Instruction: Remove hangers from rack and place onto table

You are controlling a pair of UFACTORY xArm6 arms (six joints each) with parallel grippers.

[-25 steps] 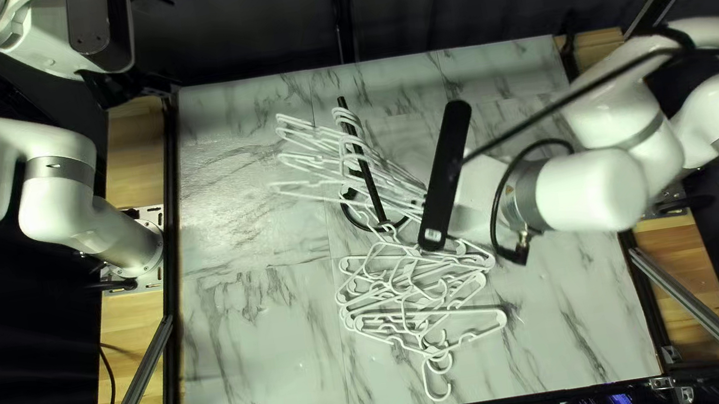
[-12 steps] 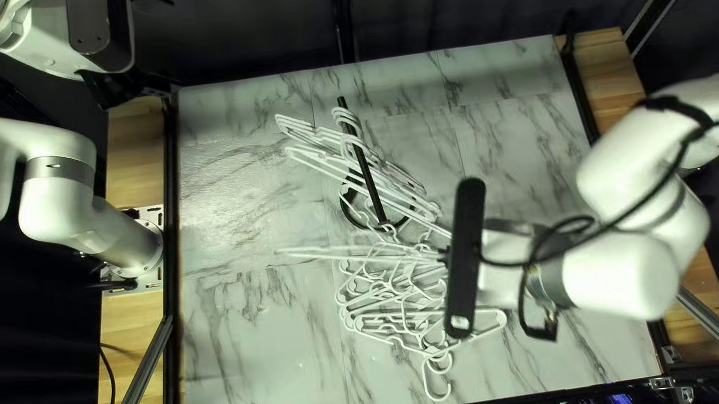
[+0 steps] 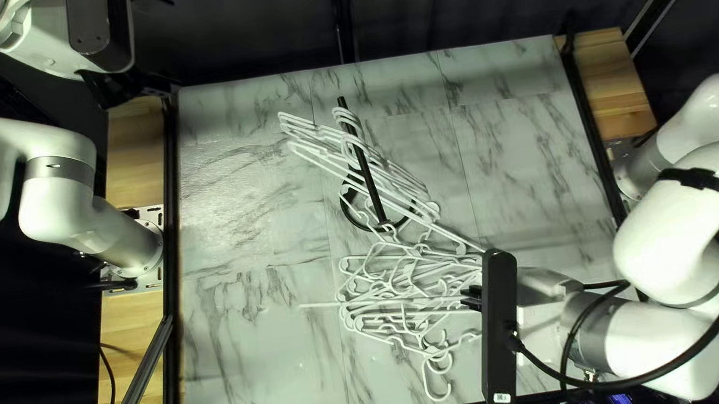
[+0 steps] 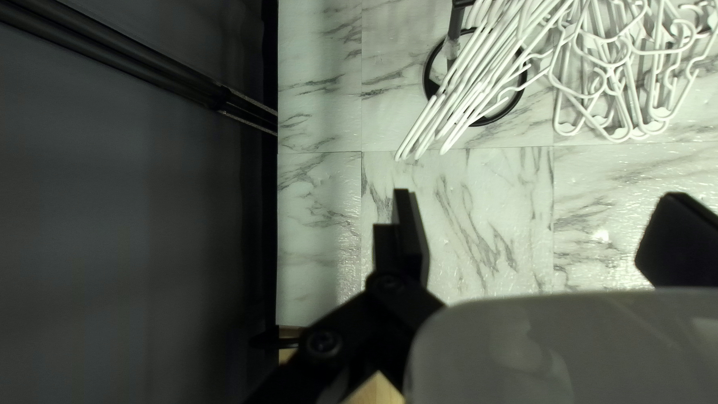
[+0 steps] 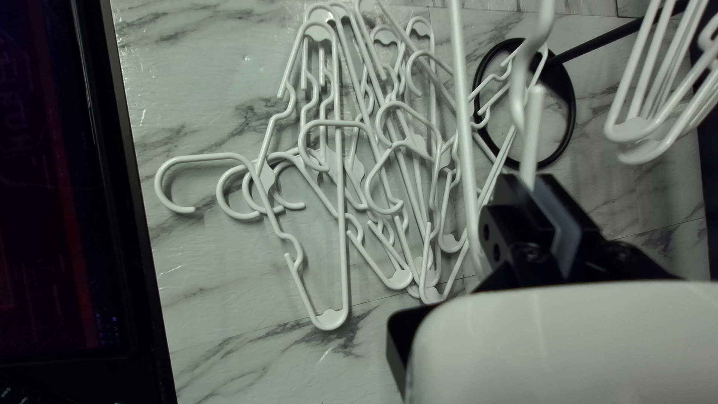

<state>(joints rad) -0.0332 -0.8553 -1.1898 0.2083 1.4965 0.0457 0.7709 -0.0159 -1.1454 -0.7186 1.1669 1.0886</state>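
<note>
Right gripper (image 5: pixel 535 183), the nearer, is clamping one hanger (image 5: pixel 533 135) between its fingers, long axis running toward the top left view's left across the hanger pile (image 5: pixel 344 247) on the table (image 3: pixel 260 359); left gripper (image 4: pixel 537 193) is idling farther off, fingers apart.

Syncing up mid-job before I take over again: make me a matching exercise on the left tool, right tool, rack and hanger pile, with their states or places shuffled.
1. Left tool
2. Right tool
3. Rack
4. Hanger pile

A. Black, with a ring-shaped base
B. Shut on a white hanger
C. Tangled on the table
D. Open, holding nothing

Pairs: 1-D, 2-B, 3-A, 4-C
</note>
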